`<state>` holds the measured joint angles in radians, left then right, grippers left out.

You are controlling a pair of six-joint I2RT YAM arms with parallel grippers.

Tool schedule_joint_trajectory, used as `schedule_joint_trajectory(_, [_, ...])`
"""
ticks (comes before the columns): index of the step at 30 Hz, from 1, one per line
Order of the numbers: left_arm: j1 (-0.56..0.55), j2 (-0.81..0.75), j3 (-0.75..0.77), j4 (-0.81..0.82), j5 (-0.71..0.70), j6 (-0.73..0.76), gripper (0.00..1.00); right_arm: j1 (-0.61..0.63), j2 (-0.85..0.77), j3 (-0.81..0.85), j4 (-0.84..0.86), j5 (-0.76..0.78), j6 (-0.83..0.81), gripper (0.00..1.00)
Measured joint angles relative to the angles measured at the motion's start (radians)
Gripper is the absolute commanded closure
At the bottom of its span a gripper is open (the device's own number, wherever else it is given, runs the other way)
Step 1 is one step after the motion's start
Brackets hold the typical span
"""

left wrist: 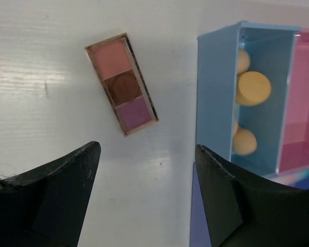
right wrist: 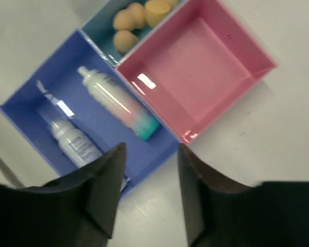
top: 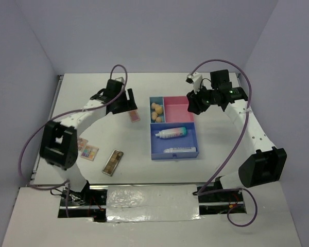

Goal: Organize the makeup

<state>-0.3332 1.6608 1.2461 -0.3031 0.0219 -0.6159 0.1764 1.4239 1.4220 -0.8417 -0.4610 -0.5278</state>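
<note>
Top external view: the tray (top: 152, 140) sits mid-tabletop (top: 123, 136); the sponges (top: 156, 110) fill its teal cell, the gradient bottle (top: 170, 133) and white tube (top: 181, 150) lie in the large blue cell, and the pink compartment (top: 178, 109) is bare; four palettes lie outside it, so we judge the palettes to be the step in hand. The pink palette (top: 135, 116) lies just beside the tray's left wall, with the left hand (top: 124, 103) over it; the two multicolour palettes (top: 87, 151) and brown palette (top: 113, 162) lie well apart, nearer the left arm's base, with open tabletop around them. The right hand (top: 195, 105) hangs at the tray's right edge.

Left wrist view: our left hand (left wrist: 147, 149) is spread wide and holds nothing; the pink palette (left wrist: 122, 84) lies flat and skewed ahead of the fingers (left wrist: 56, 195); we would need to turn to match its long edges, then come down, minding the tray wall to the right.

Right wrist view: our right hand (right wrist: 150, 152) is parted more narrowly and empty above the tray's near rim; the pink compartment (right wrist: 195, 72) offers clear room.
</note>
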Motion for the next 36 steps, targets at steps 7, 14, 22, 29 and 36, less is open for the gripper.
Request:
schedule_joint_trajectory(7, [-0.066, 0.359, 0.273, -0.163, -0.1, 0.01, 0.1, -0.013, -0.069, -0.108, 0.069, -0.095, 0.08, 0.33])
schedule_joint_trajectory(14, [-0.067, 0.509, 0.464, -0.266, -0.146, 0.008, 0.09, -0.065, -0.075, -0.129, 0.144, -0.151, 0.145, 0.31])
schedule_joint_trajectory(22, [-0.067, 0.563, 0.524, -0.307, -0.202, 0.009, 0.15, -0.086, -0.077, -0.152, 0.173, -0.18, 0.18, 0.31])
schedule_joint_trajectory(29, [-0.068, 0.575, 0.533, -0.324, -0.249, 0.013, 0.41, -0.096, -0.082, -0.172, 0.19, -0.194, 0.199, 0.31])
schedule_joint_trajectory(36, [-0.071, 0.57, 0.525, -0.321, -0.272, 0.022, 0.82, -0.099, -0.106, -0.182, 0.202, -0.206, 0.207, 0.31])
